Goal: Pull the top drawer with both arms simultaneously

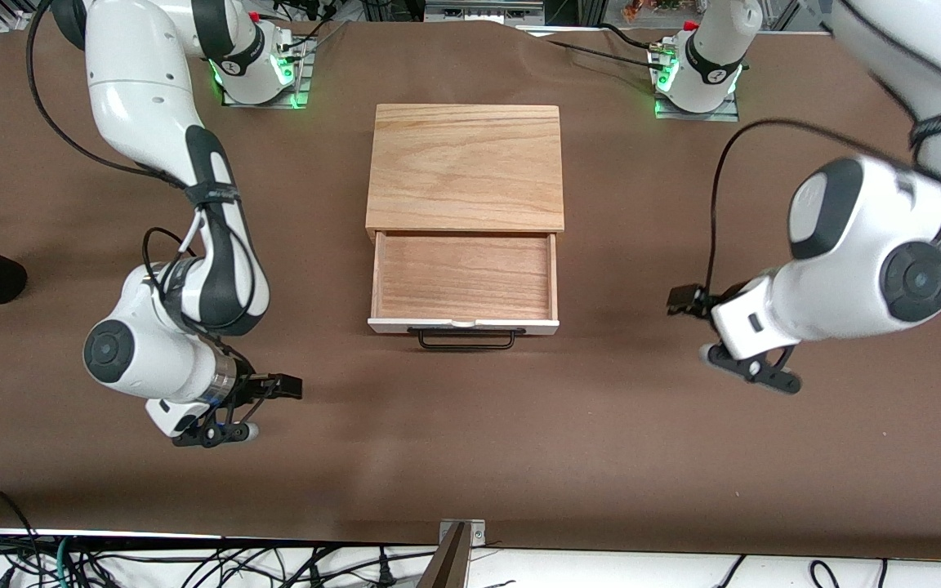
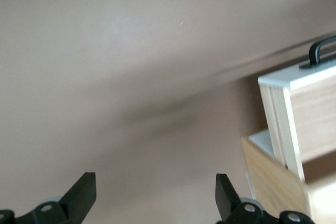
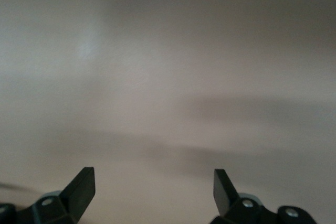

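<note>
the top drawer (image 1: 464, 282) already stands drawn out of the cabinet toward the front camera, its light wood bottom bare and nothing in it; the white front panel (image 1: 463, 326) sits at the edge nearest that camera, with the black bar handle (image 1: 466, 338) standing just off it; the oak-grain top slab (image 1: 465, 167) covers the rest of the box on the brown table (image 1: 470, 457)

the left gripper (image 1: 685, 300) hangs over bare table toward the left arm's end, well apart from the handle, its fingers spread wide and holding nothing; in the left wrist view the drawer's side and panel corner show at the edge; the right gripper (image 1: 284, 386) hangs over bare table toward the right arm's end, also well apart from the drawer, fingers open and empty, and its wrist view shows only table

judging by its thin wooden walls and shallow depth, the drawer should be light and stiff, sliding straight if pulled evenly; the bar is the natural hold, one gripper near each end, since a smooth metal bar could slip under a loose pinch and an uneven pull could skew the drawer in its runners; the pull looks largely done
</note>
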Motion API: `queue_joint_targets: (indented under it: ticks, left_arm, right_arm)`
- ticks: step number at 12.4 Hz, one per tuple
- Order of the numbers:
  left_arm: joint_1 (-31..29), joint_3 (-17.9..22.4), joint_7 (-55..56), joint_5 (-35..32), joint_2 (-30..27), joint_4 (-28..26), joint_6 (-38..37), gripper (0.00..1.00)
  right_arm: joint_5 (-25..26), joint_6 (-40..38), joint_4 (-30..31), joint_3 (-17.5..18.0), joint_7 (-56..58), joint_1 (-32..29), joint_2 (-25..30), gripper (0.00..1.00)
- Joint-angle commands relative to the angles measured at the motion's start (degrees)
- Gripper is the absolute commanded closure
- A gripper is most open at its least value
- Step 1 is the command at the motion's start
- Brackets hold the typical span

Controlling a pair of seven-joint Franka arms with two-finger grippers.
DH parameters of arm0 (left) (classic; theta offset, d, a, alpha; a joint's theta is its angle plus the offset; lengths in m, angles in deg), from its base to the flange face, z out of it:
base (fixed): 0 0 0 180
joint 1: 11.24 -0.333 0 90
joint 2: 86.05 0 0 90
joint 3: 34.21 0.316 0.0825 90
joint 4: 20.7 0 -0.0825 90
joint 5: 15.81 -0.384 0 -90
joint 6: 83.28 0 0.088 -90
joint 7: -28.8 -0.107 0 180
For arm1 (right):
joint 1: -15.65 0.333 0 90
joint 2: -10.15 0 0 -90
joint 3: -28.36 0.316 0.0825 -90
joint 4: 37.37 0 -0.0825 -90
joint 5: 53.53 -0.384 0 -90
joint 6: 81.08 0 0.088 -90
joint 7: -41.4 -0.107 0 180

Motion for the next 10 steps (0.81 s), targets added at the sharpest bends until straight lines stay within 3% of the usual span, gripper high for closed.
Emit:
queue_joint_targets:
  ticks: [1, 4, 7, 10]
  left_arm:
    - [-0.2, 0.6, 2.7, -2.6, -8.7, -2.8, -6.2, 0.00]
    - [-4.3, 0.6, 3.4, -3.6, -20.0, -15.4, -3.5, 0.00]
    - [-4.4, 0.6, 3.6, -5.5, -32.8, -31.3, 8.1, 0.00]
    - [-4.3, 0.6, 7.8, -4.9, -33.1, -30.6, 4.2, 0.00]
  right_arm:
    - [14.3, -0.6, 9.5, 6.8, -2.3, -4.3, 13.1, 0.00]
    - [15.9, -1.3, 18.6, 7.1, -2.2, -11.0, 27.2, 0.00]
    - [15.6, -5.7, 23.1, 7.1, -2.5, -13.7, 37.2, 0.00]
    - [15.9, -13.0, 23.1, 7.2, -2.6, -14.3, 40.3, 0.00]
